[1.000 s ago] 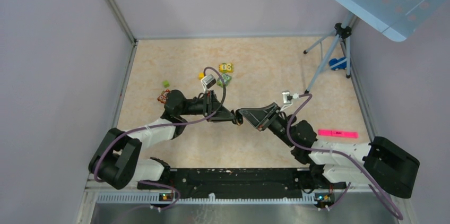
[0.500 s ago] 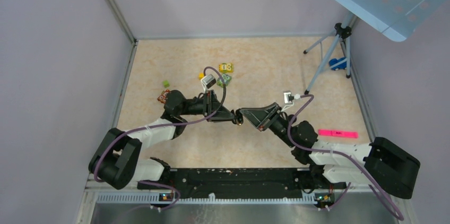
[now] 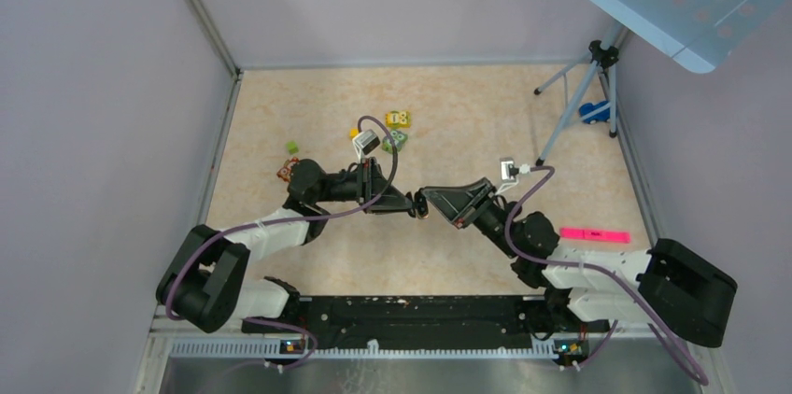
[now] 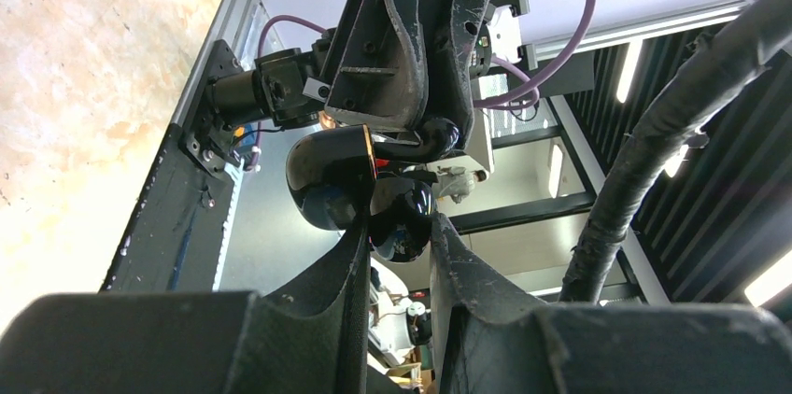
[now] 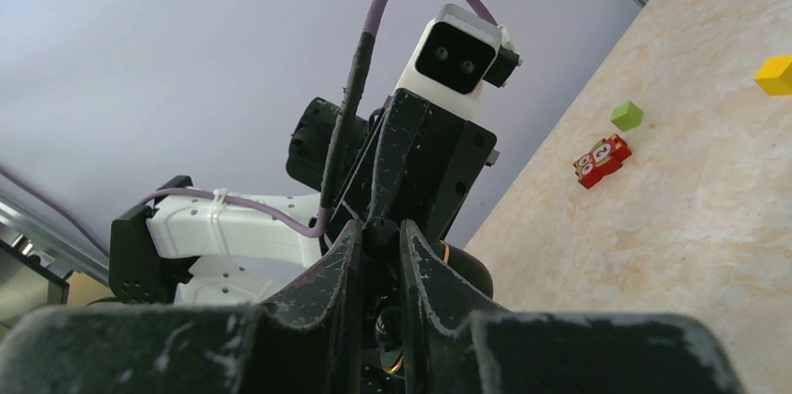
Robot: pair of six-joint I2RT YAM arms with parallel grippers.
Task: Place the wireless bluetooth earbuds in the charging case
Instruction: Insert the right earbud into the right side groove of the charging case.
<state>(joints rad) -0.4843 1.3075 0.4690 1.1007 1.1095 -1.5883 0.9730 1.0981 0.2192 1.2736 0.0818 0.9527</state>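
Gripping the charging case (image 4: 392,207) tight, the left claw (image 4: 397,224) holds it mid-frame, lid swung open toward the left. Just above, the right claw (image 5: 378,226) pinches one earbud (image 4: 441,137), lying sideways. Marks on the bench's yellow block (image 3: 398,119) are too small to read.

On the table (image 3: 467,268), a yellow block (image 3: 398,119) sits at twelve o'clock, a green block (image 3: 399,140) just nearer. At nine o'clock lie a small green cube (image 3: 292,147) and a red block (image 3: 287,170). A pink strip (image 3: 594,235) lies at four o'clock; a tripod (image 3: 584,86) stands at two.
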